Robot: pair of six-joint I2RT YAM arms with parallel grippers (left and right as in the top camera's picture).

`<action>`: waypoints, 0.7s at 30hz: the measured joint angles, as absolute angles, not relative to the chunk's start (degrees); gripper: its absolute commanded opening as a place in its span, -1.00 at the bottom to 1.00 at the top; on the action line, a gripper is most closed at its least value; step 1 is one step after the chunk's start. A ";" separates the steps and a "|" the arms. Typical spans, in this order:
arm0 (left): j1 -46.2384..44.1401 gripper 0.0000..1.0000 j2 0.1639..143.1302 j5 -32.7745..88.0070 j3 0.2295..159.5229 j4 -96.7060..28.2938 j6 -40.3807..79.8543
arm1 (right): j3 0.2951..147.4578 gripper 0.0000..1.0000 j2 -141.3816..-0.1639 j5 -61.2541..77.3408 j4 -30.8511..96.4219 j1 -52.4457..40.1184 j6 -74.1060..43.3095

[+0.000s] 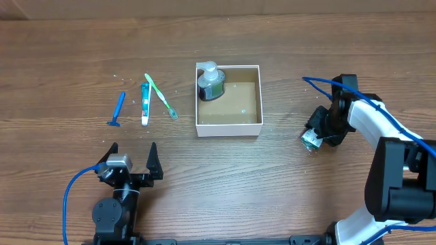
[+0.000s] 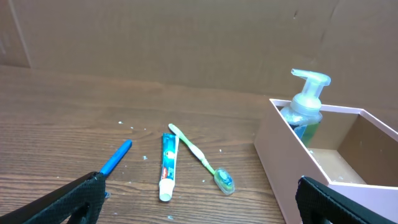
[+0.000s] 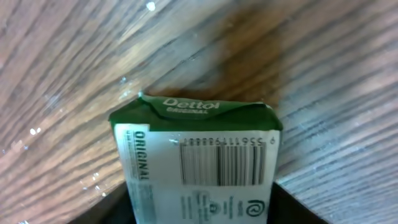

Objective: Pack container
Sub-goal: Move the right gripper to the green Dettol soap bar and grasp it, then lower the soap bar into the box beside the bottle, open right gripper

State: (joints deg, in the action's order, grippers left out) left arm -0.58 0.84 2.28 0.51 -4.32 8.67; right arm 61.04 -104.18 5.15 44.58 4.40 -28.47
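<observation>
The container [image 1: 228, 127], a white-walled square box with a brown inside, stands mid-table and shows at the right of the left wrist view [image 2: 280, 155]. A clear pump soap bottle [image 1: 210, 83] stands in its far left corner [image 2: 305, 106]. My right gripper [image 1: 319, 131] is down on the table to the right of the box, shut on a green and white Dettol soap pack [image 3: 199, 155]; dark fingers [image 3: 102, 208] press both its sides. My left gripper [image 1: 133, 158] hangs wide open and holds nothing, near the front left [image 2: 199, 199].
Left of the box lie a blue razor [image 1: 118, 110], a toothpaste tube [image 1: 145, 103] and a green toothbrush [image 1: 161, 97]; in the left wrist view the razor [image 2: 116, 157], tube [image 2: 168, 165] and toothbrush [image 2: 198, 154] lie ahead of the open fingers.
</observation>
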 measured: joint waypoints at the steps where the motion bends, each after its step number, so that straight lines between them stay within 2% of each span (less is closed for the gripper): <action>1: -0.60 1.00 0.86 2.28 0.51 -4.29 8.67 | 60.97 -0.13 -104.12 5.23 44.51 4.40 -28.40; 8: -0.60 1.00 0.84 2.28 0.51 -4.29 8.67 | 61.25 -0.17 -104.09 5.76 45.01 4.40 -28.08; 11: -0.60 1.00 0.86 2.28 0.51 -4.29 8.67 | 63.31 -0.15 -104.51 6.00 49.74 4.40 -26.81; 21: -0.60 1.00 0.84 2.28 0.51 -4.29 8.67 | 88.71 -0.16 -104.42 9.17 63.90 3.99 -15.59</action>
